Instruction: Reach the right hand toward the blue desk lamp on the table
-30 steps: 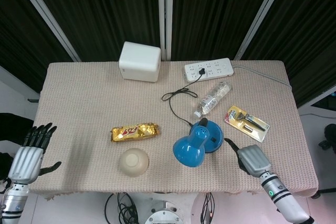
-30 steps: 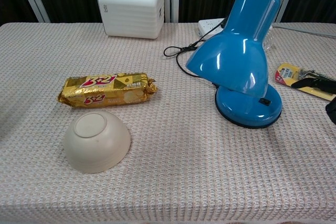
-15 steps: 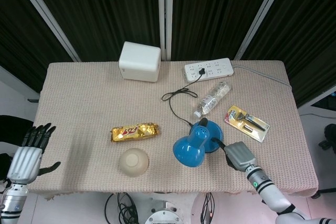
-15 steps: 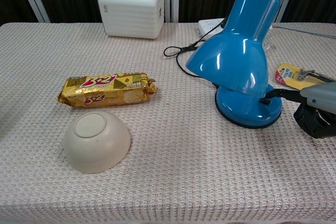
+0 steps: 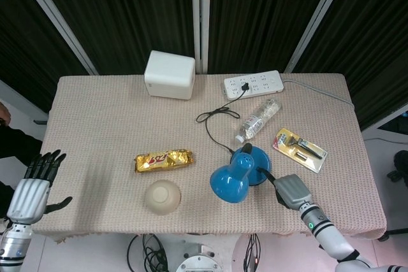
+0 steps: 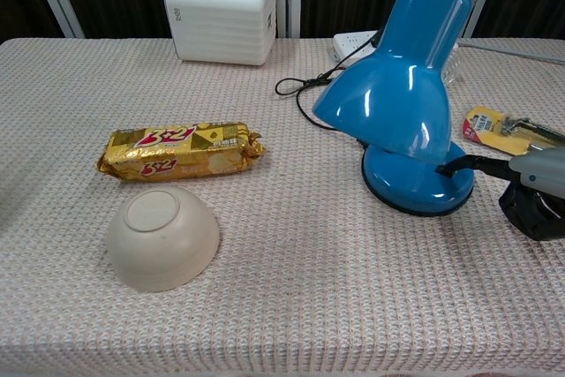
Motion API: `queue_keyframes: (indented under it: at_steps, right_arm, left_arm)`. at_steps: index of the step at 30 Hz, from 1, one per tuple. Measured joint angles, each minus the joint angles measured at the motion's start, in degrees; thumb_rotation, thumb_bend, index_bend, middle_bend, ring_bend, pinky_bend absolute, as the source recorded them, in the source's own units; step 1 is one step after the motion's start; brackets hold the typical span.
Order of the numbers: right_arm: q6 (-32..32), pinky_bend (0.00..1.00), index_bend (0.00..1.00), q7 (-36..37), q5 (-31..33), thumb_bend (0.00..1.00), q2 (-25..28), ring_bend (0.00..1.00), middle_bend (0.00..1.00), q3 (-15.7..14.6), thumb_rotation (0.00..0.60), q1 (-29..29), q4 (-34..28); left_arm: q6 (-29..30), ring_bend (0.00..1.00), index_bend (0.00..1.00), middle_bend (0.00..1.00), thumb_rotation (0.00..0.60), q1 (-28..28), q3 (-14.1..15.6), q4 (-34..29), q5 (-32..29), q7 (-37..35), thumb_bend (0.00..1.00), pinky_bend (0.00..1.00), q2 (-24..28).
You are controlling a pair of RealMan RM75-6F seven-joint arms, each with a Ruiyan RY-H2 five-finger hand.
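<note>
The blue desk lamp (image 5: 237, 175) stands at the front middle of the table, its shade tipped toward the front left; in the chest view the desk lamp (image 6: 402, 103) fills the right half. My right hand (image 5: 290, 190) lies just right of the lamp's round base, grey back up, and holds nothing. One dark finger (image 6: 461, 165) reaches out and touches the switch on top of the base; the other fingers are mostly hidden under my right hand (image 6: 535, 193). My left hand (image 5: 35, 185) hangs off the table's front left corner with its fingers spread and nothing in it.
A cream bowl (image 5: 162, 196) lies upside down left of the lamp, with a gold snack bar (image 5: 163, 160) behind it. A razor pack (image 5: 299, 149), a water bottle (image 5: 258, 118), a power strip (image 5: 252, 84) with the lamp's cord, and a white box (image 5: 169, 74) lie further back.
My right hand came in from the right and one finger reached the lamp's base, where it has stayed for the last half second. The left hand barely moved.
</note>
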Motion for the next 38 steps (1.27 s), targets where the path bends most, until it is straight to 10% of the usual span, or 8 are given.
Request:
queue_keyframes:
  at_steps: [15, 24, 27, 29, 31, 38]
  right_arm:
    - [1.03, 0.7, 0.0, 1.48, 0.1, 0.96, 0.13, 0.7, 0.81, -1.36, 0.6, 0.22, 0.62]
    - [13.85, 0.7, 0.0, 7.93, -9.41, 0.94, 3.09, 0.69, 0.76, -0.66, 0.6, -4.26, -0.58]
    - [20.8, 0.56, 0.0, 11.01, -13.22, 0.71, 4.61, 0.51, 0.53, -0.92, 0.6, -7.46, 0.18]
    - [25.99, 0.19, 0.0, 12.06, -15.18, 0.22, 5.52, 0.14, 0.15, -1.16, 0.6, -10.23, 1.73]
    - [30.79, 0.01, 0.0, 12.66, -16.16, 0.01, 6.02, 0.0, 0.0, -1.18, 0.6, -13.29, 4.42]
    - [34.67, 0.0, 0.0, 17.73, -12.67, 0.0, 7.31, 0.0, 0.0, -0.31, 0.6, -19.45, 9.08]
  left_arm:
    - [0.27, 0.0, 0.0, 0.0, 0.6, 0.01, -0.07, -0.94, 0.18, 0.84, 0.07, 0.0, 0.44]
    - [0.47, 0.0, 0.0, 0.0, 0.6, 0.08, -0.07, -1.41, 0.35, 1.05, 0.07, 0.0, 0.67]
    - [0.35, 0.0, 0.0, 0.0, 0.6, 0.0, -0.02, -1.71, 0.47, 1.24, 0.07, 0.0, 0.76]
    - [0.32, 0.0, 0.0, 0.0, 0.6, -0.03, 0.01, -1.96, 0.59, 1.49, 0.07, 0.0, 0.83]
    - [0.29, 0.0, 0.0, 0.0, 0.6, -0.04, 0.05, -2.2, 0.62, 1.66, 0.06, 0.0, 0.89]
    - [-0.36, 0.0, 0.0, 0.0, 0.6, -0.6, -0.22, -2.48, 0.56, 2.09, 0.07, 0.0, 1.01]
